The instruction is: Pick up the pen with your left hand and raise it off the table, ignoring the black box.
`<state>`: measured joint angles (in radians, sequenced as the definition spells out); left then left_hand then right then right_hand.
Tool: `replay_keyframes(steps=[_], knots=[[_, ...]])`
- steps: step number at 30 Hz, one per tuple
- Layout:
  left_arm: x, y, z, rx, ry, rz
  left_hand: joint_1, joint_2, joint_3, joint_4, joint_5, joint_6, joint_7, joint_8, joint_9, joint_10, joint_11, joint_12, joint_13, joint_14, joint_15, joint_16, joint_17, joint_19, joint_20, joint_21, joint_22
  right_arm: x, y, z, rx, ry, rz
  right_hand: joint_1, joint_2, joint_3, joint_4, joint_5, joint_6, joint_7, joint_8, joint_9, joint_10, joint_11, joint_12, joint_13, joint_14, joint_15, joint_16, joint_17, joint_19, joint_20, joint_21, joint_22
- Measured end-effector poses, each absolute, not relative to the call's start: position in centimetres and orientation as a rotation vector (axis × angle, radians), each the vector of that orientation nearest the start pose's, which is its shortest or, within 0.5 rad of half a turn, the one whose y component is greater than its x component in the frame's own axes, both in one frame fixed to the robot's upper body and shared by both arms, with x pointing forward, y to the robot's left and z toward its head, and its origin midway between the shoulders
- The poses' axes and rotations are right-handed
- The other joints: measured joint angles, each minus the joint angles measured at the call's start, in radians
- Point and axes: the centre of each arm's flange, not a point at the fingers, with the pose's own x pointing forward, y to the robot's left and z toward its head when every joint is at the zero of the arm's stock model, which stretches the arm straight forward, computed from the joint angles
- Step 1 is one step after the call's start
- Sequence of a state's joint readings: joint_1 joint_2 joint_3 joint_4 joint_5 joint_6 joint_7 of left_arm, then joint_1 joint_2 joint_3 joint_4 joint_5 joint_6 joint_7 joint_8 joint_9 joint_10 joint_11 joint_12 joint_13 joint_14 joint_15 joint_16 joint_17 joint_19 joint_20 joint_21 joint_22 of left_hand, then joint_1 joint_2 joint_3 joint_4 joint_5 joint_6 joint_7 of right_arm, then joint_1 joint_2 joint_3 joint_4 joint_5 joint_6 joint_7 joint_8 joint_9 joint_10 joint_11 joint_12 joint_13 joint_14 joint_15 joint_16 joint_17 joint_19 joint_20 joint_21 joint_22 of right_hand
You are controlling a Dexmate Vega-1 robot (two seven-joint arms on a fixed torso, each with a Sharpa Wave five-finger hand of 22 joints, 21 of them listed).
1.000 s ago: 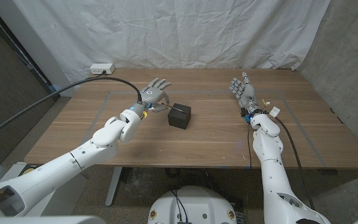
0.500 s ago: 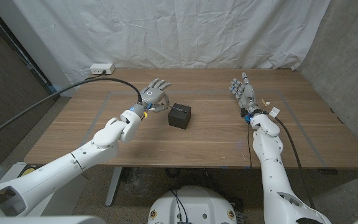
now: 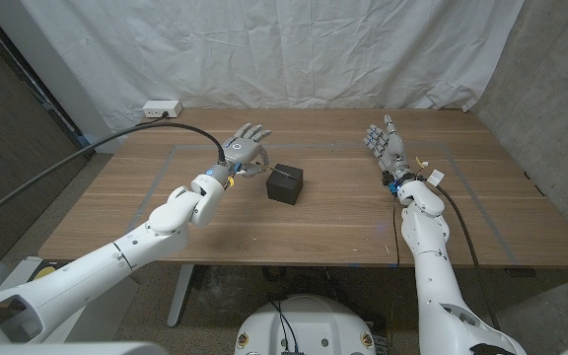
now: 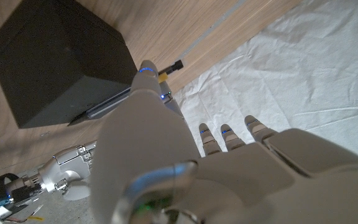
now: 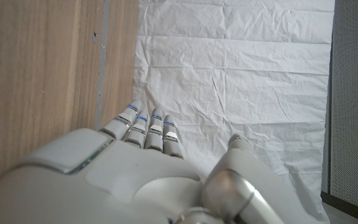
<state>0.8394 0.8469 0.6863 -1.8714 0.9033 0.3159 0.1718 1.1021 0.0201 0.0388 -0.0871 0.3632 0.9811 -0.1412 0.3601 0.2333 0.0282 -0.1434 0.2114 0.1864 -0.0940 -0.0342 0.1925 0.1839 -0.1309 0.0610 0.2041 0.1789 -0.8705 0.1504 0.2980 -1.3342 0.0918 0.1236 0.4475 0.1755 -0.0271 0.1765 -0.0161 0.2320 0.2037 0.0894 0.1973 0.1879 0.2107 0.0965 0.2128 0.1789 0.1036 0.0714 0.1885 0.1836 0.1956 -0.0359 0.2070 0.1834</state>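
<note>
My left hand (image 3: pixel 243 151) is just left of the black box (image 3: pixel 285 182), with its other fingers spread. In the left wrist view its thumb (image 4: pixel 149 81) pinches a thin dark pen (image 4: pixel 107 104), and the pen's pointed end crosses in front of the black box (image 4: pixel 55 59). From the head the pen (image 3: pixel 267 173) shows as a thin line running from the hand toward the box. It is off the wood. My right hand (image 3: pixel 386 146) stands over the right part of the table with fingers apart and nothing in it.
A white power strip (image 3: pixel 161 107) lies at the far left corner of the wooden table (image 3: pixel 323 222), with a thick black cable (image 3: pixel 116 138) arcing over the left side. A white sheet (image 3: pixel 264 49) hangs behind the table.
</note>
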Motion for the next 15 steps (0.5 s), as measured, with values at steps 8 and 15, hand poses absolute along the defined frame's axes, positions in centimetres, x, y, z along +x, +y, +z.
replay_keyframes(steps=[8, 15], knots=[[56.74, 20.11, -0.05, 1.69, -0.802, 0.252, 0.01, 0.009, -0.003, -0.003, 0.0, 0.025, 0.011, 0.018, 0.006, 0.015, -0.006, 0.001, 0.0, 0.008, -0.002, 0.0, 0.0, 0.011, 0.003, 0.0, 0.0, 65.24, -26.48, -3.23, 0.214, -0.63, 0.229, 0.0, 0.0, 0.0, 0.0, 0.0, 0.0, 0.0, 0.0, 0.0, 0.0, 0.0, 0.0, 0.0, 0.0, 0.0, 0.0, 0.0, 0.0, 0.0, 0.0, 0.0], [56.92, 20.25, -0.19, 1.682, -0.796, 0.253, 0.018, 0.009, -0.004, -0.004, 0.0, 0.047, 0.018, 0.032, 0.012, 0.025, -0.007, 0.001, 0.0, 0.022, 0.0, 0.0, 0.0, 0.016, 0.008, 0.0, 0.0, 65.33, -26.45, -3.26, 0.212, -0.627, 0.229, 0.0, 0.0, 0.0, 0.0, 0.0, 0.0, 0.0, 0.0, 0.0, 0.0, 0.0, 0.0, 0.0, 0.0, 0.0, 0.0, 0.0, 0.0, 0.0, 0.0, 0.0]])
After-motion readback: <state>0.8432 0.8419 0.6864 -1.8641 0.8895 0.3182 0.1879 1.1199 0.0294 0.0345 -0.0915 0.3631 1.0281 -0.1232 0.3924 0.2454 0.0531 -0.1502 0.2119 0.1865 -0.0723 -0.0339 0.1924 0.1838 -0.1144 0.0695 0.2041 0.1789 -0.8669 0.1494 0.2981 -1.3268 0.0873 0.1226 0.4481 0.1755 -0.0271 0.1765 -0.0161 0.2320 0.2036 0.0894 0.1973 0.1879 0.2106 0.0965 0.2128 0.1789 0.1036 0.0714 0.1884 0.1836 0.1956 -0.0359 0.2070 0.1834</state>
